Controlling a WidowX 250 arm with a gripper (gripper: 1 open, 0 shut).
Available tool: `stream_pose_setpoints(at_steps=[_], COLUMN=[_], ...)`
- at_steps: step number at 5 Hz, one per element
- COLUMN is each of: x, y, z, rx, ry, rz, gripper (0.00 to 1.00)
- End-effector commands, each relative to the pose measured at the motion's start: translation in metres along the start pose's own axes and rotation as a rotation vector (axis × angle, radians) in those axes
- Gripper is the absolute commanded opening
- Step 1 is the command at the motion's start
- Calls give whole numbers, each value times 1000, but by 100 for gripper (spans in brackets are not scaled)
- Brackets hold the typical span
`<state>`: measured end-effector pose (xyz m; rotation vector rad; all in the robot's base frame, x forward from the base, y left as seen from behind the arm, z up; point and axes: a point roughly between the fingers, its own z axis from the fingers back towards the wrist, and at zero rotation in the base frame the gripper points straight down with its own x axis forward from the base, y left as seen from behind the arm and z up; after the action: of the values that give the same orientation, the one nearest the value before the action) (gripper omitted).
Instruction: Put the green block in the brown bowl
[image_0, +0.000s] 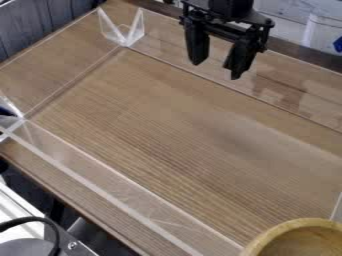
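My black gripper (218, 60) hangs above the far middle of the wooden table, its two fingers spread apart and nothing between them. The brown bowl (297, 238) shows only in part at the bottom right corner, as a thick pale rim curving around a darker olive-brown inside. The green block is not in view.
A clear plastic wall (80, 168) runs around the wooden tabletop (174, 130), with a raised corner piece (124, 32) at the far left. A dark cable and base (40, 235) sit off the table at the bottom left. Pale equipment stands behind the gripper at the top right.
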<state>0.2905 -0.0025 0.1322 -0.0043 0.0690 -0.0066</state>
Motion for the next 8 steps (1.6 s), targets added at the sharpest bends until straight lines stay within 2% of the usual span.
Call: stream_pose_setpoints(at_steps=[1,2,3,4,6,8], x=[-7,-10,-13,-4,-6,5], y=[0,0,2,4,5,2], z=[2,9,0,2,0,-5], rx=[-6,-13,-7,-1,5,-15], ry=[-8,-36,-36,-83,-77,-77], rz=[-4,-13,-7,2,10,1], gripper=[100,100,100,100,100,100])
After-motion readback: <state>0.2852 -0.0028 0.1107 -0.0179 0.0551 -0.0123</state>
